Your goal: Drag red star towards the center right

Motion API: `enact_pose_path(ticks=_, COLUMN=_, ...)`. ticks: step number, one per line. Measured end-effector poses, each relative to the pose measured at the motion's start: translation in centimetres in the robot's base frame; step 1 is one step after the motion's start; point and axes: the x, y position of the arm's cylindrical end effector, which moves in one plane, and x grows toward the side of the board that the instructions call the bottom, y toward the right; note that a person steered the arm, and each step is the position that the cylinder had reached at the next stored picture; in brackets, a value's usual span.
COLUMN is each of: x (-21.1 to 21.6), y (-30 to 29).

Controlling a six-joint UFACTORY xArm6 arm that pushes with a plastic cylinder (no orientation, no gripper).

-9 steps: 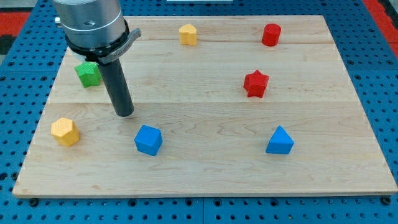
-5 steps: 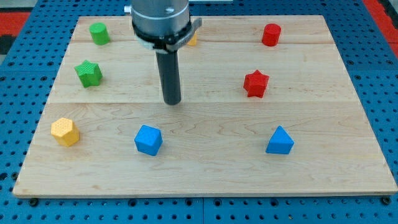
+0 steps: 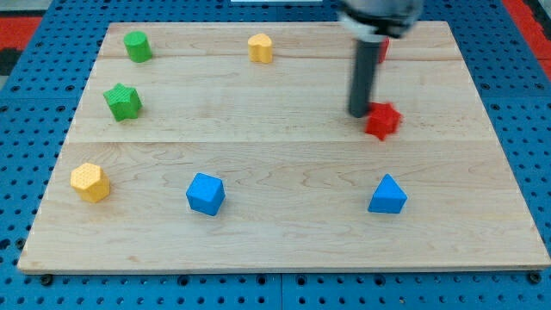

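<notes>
Pale wood makes up the board [image 3: 284, 241], the largest thing here, resting on a blue pegboard [image 3: 26, 172]. Everything else is placed against the red star [image 3: 382, 120], which lies right of the board's middle, a little above mid-height. The dark rod [image 3: 362, 73] comes down from the view's top, and my tip [image 3: 358, 113] sits just to the star's left, touching or nearly so; there is no gripper to open or close. Partly hidden behind the rod, a red block [image 3: 382, 47] lies above the star. A blue block [image 3: 387, 195] sits below it, a blue cube [image 3: 206, 193] far to its lower left. Leftward lie a yellow block [image 3: 260, 47], green star [image 3: 123, 102], green cylinder [image 3: 136, 46] and yellow hexagon [image 3: 89, 182].
</notes>
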Motion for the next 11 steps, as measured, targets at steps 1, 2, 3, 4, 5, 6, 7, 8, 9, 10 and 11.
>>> enact_pose_path(ticks=1, x=0.8, y=1.3)
enact_pose_path(ticks=2, x=1.1, y=-2.5)
enact_pose_path(ticks=3, x=2.9, y=-5.0)
enact_pose_path(ticks=4, x=3.1, y=-5.2)
enact_pose_path(ticks=5, x=3.1, y=-5.7)
enact_pose_path(ticks=6, x=3.5, y=-6.6)
enact_pose_path(ticks=7, x=5.0, y=-7.0)
enact_pose_path(ticks=8, x=5.3, y=-5.2)
enact_pose_path(ticks=9, x=5.5, y=-3.1)
enact_pose_path(ticks=10, x=7.5, y=-0.3)
enact_pose_path(ticks=11, x=7.7, y=5.3)
